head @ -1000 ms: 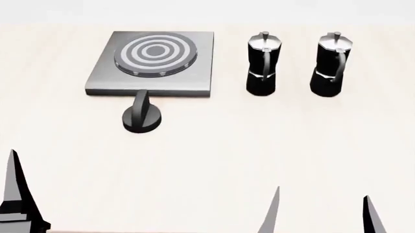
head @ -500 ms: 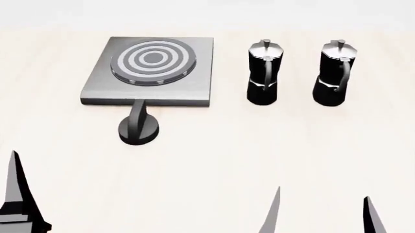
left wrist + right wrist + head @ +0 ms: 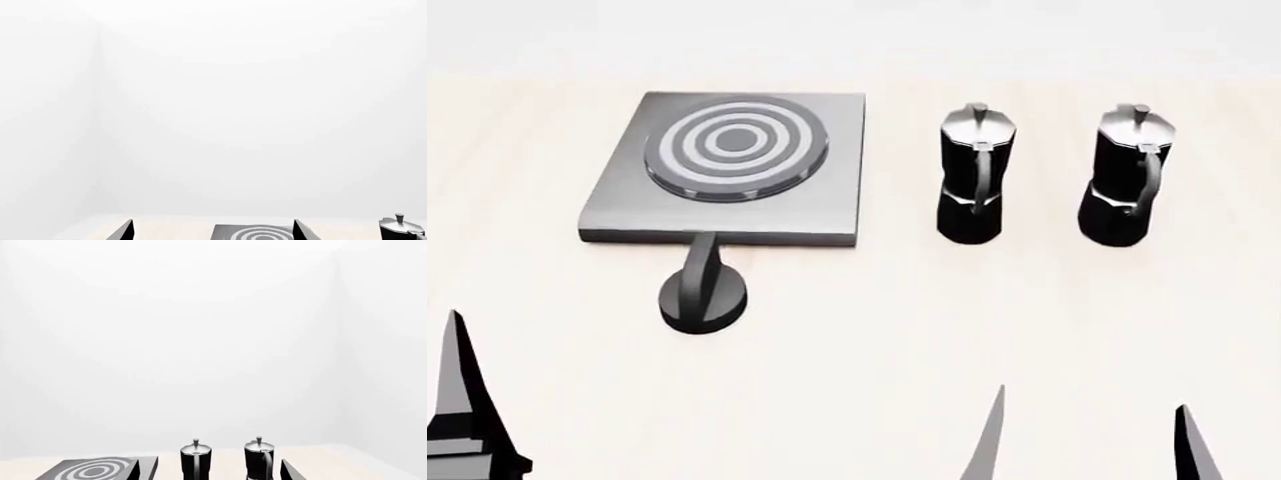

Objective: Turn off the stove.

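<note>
Left wrist view: jaws of the left gripper (image 3: 212, 234) spread wide, empty; the square brushed-grey metal stove (image 3: 257, 233) shows between them.

Head view: on the pale wooden table (image 3: 988, 320), the stove (image 3: 787, 205) lies toward the far left corner, its small black round knob (image 3: 702, 295) touching its near edge. Two tall black-and-silver moka pots (image 3: 972, 175) (image 3: 1124, 178) stand along the far edge. No writing is legible.

Right wrist view: jaws of the right gripper (image 3: 212, 472) wide apart, empty, framing both pots.
</note>
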Available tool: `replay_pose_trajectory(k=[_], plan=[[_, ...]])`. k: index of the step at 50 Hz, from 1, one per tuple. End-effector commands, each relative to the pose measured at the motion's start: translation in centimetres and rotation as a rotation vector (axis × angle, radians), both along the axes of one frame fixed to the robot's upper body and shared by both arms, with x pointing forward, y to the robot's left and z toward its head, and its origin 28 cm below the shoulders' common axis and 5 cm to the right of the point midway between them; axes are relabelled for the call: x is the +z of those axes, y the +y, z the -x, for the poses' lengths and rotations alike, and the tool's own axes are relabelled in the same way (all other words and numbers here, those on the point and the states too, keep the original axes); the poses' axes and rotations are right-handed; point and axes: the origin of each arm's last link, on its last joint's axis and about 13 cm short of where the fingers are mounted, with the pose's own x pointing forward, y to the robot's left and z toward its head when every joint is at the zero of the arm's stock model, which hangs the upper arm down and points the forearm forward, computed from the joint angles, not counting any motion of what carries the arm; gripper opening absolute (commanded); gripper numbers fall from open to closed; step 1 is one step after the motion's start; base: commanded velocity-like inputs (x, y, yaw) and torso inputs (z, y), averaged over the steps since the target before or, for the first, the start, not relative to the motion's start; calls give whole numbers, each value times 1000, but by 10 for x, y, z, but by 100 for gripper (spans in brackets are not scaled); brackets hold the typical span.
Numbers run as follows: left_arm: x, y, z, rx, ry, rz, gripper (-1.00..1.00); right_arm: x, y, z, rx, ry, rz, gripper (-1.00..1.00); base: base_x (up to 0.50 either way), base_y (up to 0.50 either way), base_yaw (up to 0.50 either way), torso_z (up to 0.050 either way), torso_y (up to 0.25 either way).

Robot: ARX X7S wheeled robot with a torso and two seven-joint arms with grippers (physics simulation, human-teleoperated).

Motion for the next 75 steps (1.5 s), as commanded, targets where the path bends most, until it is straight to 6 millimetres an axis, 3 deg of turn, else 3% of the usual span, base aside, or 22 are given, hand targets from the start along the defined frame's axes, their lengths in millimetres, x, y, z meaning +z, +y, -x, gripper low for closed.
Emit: replay_pose_trajectory(k=[1,75], plan=[[-1,0,-1,4,4,6,100,0,0,0,-1,0,1,100,156,0,0,0,0],[-3,0,-2,6,9,8,100,-4,1,0,8,15,9,100,170,0,0,0,0]])
